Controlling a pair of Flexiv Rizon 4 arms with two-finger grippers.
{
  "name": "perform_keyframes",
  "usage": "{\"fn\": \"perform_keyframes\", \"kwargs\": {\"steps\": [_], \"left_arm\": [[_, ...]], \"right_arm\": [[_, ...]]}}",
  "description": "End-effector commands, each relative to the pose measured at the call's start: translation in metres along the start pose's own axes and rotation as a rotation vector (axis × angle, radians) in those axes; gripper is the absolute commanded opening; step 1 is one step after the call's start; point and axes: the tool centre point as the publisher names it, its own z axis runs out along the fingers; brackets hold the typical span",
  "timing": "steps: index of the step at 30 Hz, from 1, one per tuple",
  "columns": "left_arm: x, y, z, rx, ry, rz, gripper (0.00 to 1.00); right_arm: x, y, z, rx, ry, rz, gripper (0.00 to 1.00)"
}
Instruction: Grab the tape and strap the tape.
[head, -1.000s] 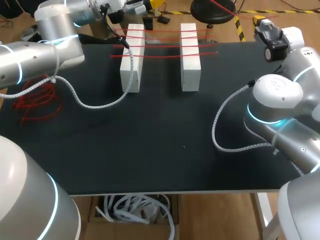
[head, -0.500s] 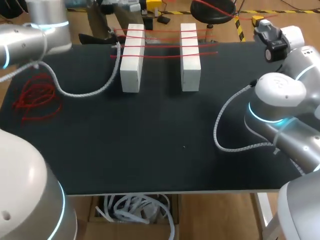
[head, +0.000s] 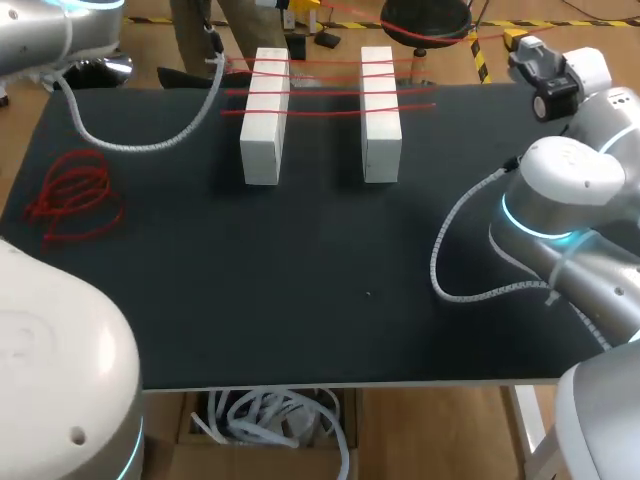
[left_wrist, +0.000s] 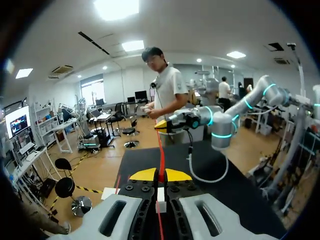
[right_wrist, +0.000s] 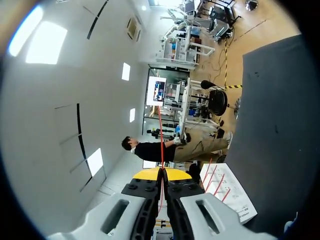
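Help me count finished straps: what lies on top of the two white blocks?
Four red tape strands cross both white blocks, spanning their gap; their end fixings are hidden.

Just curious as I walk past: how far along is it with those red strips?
Done: several red strips lie across the two white blocks. In hand: the left gripper and right gripper pinch another strip. Left: laying it down, plus the red pile.

2 wht blocks (head: 264, 120), 4 red tape strands (head: 325, 91), 1 tape tangle (head: 75, 195)
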Motion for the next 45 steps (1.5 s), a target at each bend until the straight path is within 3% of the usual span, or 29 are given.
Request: {"fn": "perform_keyframes", "kwargs": {"steps": [1, 17, 21, 26, 37, 45], "left_arm": [[0.004, -0.005, -0.001, -0.118, -0.007, -0.001, 0.00], [0.004, -0.004, -0.001, -0.120, -0.018, -0.007, 0.00], [0.003, -0.005, -0.003, -0.259, -0.007, -0.015, 0.00], [0.003, -0.006, 0.000, -0.339, 0.045, -0.013, 0.00], [0.003, -0.008, 0.004, -0.444, 0.030, -0.054, 0.00], [0.003, -0.011, 0.008, -0.457, -0.001, -0.031, 0.00]], "right_arm": [[-0.001, 0.001, 0.000, 0.002, 0.001, -0.001, 0.00], [-0.001, 0.001, 0.000, 0.002, 0.001, -0.001, 0.00], [-0.001, 0.001, 0.000, 0.002, 0.001, -0.001, 0.00], [-0.001, 0.001, 0.000, 0.002, 0.001, -0.001, 0.00], [-0.001, 0.001, 0.000, 0.002, 0.001, -0.001, 0.00], [-0.001, 0.001, 0.000, 0.002, 0.001, -0.001, 0.00]]}}
